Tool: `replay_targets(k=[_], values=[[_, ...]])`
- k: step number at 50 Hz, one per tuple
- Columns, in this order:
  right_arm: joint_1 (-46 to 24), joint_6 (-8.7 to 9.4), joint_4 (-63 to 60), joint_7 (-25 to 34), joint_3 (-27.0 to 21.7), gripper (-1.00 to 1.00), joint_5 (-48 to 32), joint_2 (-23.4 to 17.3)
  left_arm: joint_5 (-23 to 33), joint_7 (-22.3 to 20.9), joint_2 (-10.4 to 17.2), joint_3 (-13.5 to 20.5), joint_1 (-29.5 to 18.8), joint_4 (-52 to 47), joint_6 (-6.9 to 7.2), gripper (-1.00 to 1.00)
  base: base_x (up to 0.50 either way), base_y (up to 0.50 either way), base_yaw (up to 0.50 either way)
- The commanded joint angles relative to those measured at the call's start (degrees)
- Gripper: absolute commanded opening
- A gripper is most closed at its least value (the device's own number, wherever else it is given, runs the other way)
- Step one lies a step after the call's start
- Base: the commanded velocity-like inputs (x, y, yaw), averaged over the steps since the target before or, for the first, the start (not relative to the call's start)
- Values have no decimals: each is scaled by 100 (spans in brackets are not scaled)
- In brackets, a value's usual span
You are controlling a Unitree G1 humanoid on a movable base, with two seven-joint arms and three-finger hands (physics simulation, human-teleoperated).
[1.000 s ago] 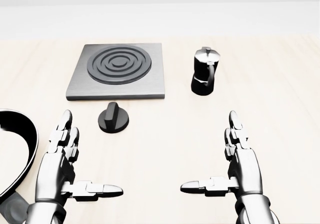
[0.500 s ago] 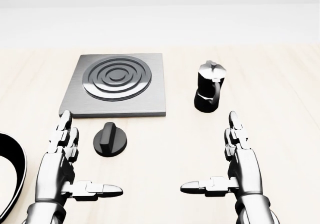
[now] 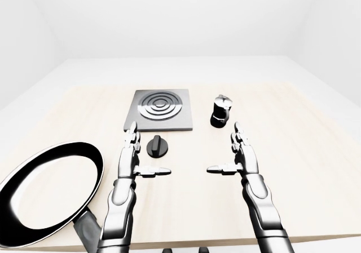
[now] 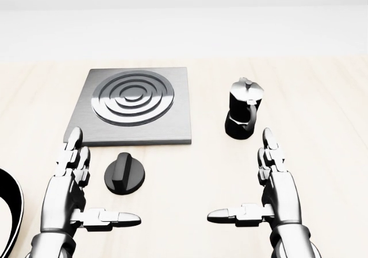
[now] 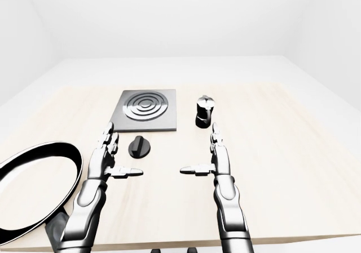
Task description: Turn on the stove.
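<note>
The stove is a grey square plate (image 4: 175,129) with a ringed burner (image 4: 133,100), at upper left of the head view. Its black round knob (image 4: 125,177) lies on the wooden table just below the plate. My left hand (image 4: 86,189) is open, palm inward, just left of the knob and not touching it. My right hand (image 4: 253,186) is open and empty at lower right, well apart from the knob.
A black moka pot (image 4: 242,115) stands right of the stove, just above my right hand. A large black frying pan (image 3: 48,191) lies at the table's lower left, its rim at the head view's left edge (image 4: 12,209). The table's near edge (image 3: 316,239) runs below my arms.
The whole picture has shifted: stove, knob and pot have slid down, and the pan further out at left, so the camera has moved. Both hands hold the same pose.
</note>
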Motion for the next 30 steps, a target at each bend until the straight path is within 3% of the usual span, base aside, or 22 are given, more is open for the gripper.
replay_targets(k=[1,10,17,30], values=[[12,20,-14,10,12,100,-8,3,5,1,8,12,-19,50,-17,100,0,0,0],[13,0,34,27,14,100,-15,2,33,6,26,21,-69,77,23,100,0,0,0],[-18,-11,99,40,2,100,-2,-3,-73,10,109,157,-445,516,75,100,0,0,0],[-19,60,48,50,6,100,10,-2,-35,94,296,240,-1086,1770,-343,100,0,0,0]])
